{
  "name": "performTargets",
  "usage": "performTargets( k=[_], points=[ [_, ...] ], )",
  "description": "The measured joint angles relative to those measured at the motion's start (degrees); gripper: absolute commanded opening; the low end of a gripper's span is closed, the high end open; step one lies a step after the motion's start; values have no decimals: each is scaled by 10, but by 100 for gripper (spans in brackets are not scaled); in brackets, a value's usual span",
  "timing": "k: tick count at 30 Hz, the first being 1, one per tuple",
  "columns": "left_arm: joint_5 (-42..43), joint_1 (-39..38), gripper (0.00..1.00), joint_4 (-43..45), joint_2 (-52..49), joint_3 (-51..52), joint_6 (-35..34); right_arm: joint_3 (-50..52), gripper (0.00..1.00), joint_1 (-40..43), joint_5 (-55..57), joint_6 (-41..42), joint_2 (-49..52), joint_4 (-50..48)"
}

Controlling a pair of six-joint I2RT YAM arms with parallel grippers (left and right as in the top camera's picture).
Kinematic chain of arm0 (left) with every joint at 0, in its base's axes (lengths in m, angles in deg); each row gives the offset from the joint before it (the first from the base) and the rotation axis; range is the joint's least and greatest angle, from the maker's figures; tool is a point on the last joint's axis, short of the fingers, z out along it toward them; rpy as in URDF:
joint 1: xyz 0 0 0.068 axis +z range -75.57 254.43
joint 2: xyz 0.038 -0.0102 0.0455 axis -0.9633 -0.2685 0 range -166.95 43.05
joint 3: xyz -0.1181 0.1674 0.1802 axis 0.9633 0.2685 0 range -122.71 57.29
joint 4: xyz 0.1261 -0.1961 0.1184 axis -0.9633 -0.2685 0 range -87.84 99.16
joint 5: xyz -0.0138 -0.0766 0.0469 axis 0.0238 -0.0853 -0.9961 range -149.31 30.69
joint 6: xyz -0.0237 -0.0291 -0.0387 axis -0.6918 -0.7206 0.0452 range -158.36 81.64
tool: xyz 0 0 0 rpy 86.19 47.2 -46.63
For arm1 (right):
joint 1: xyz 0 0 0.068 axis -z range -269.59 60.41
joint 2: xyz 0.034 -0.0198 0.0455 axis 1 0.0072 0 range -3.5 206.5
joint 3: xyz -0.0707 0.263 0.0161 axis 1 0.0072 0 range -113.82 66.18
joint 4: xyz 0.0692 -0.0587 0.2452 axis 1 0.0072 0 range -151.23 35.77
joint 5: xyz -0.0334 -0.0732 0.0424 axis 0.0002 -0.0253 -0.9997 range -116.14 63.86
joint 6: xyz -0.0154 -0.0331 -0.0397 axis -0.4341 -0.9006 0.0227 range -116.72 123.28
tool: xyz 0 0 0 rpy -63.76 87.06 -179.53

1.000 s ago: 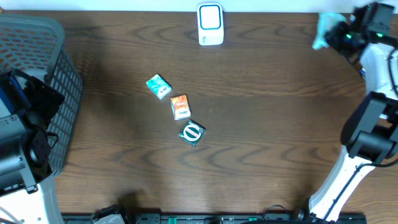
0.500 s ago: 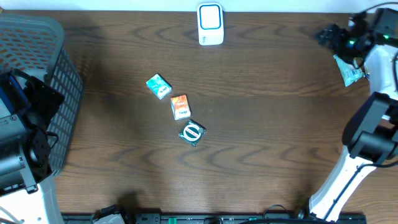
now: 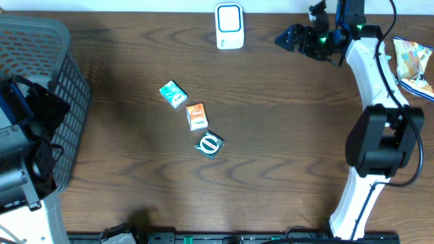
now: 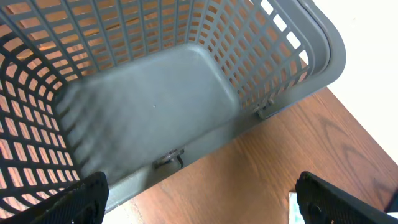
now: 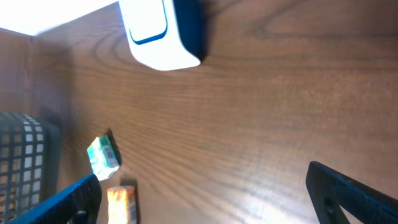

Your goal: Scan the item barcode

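Observation:
Three small items lie mid-table: a teal box [image 3: 173,94], an orange box [image 3: 196,116] and a dark teal packet with a round logo [image 3: 209,145]. The white and blue scanner [image 3: 229,26] stands at the far edge. My right gripper [image 3: 285,37] hovers just right of the scanner, open and empty. Its wrist view shows the scanner [image 5: 158,34], the teal box [image 5: 102,154] and the orange box [image 5: 121,202] beyond the right gripper [image 5: 205,205]. My left gripper [image 4: 202,208] is open and empty next to the grey basket [image 4: 155,99].
The grey basket [image 3: 41,74] fills the table's left end, with the left arm [image 3: 24,156] beside it. Crinkled snack packets [image 3: 413,64] lie at the right edge. The right arm [image 3: 376,135] rises from the right front.
The right gripper opened and let go of a teal packet at the right edge. Then the arm swung left to beside the scanner. The left arm has not moved.

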Motion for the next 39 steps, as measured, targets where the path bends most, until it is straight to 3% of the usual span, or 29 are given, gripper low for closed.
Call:
performTargets(
  k=[4, 13, 21, 39],
  points=[
    [0, 0, 95, 0, 0, 0, 0, 0, 99, -38, 39, 0, -57, 49],
    [0, 0, 95, 0, 0, 0, 0, -2, 99, -138, 45, -21, -59, 140],
    [0, 0, 95, 0, 0, 0, 0, -2, 99, -234, 51, -31, -59, 142],
    [0, 0, 95, 0, 0, 0, 0, 25, 99, -397, 194, -35, -59, 110]
  ],
)
